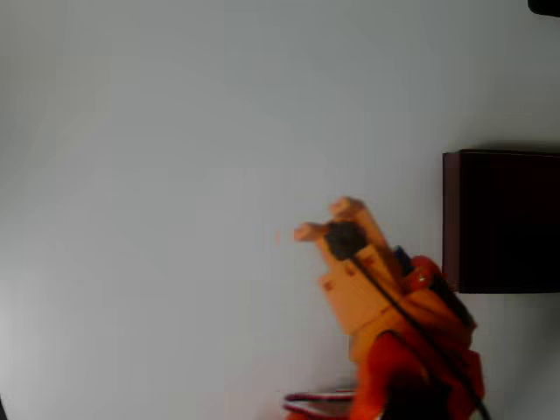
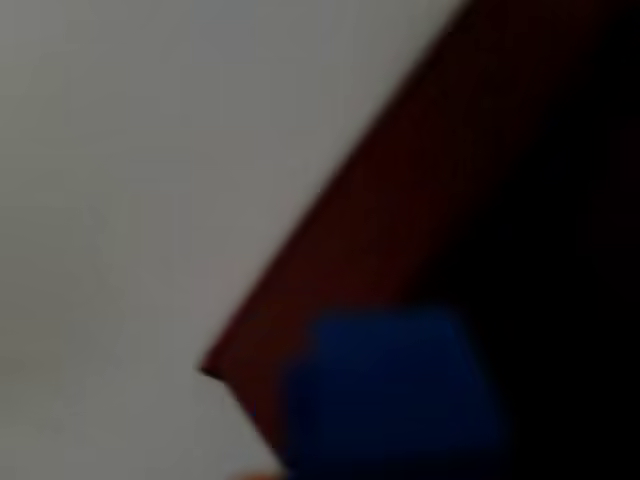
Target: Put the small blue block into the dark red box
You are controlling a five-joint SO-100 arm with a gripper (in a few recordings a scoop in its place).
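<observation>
So, orange tool (image 1: 325,220) hovering over the white surface (image 1: 175,175) just left of the dark red box (image 1: 451,219), small blue block (image 2: 395,390) blurry up close in wrist view, overlapping the box wall, grip honestly can't tell

We see a plain pale grey-white table (image 1: 175,175) surface in the overhead view, matte, no markings or seams we can make out. Lighting is soft and even, slightly brighter toward the left edge and the bottom-left corner. A small dark shape (image 1: 544,6) sits at the top-right corner; we can't tell what it is. In the wrist view the same surface is blurred, featureless grey.
</observation>
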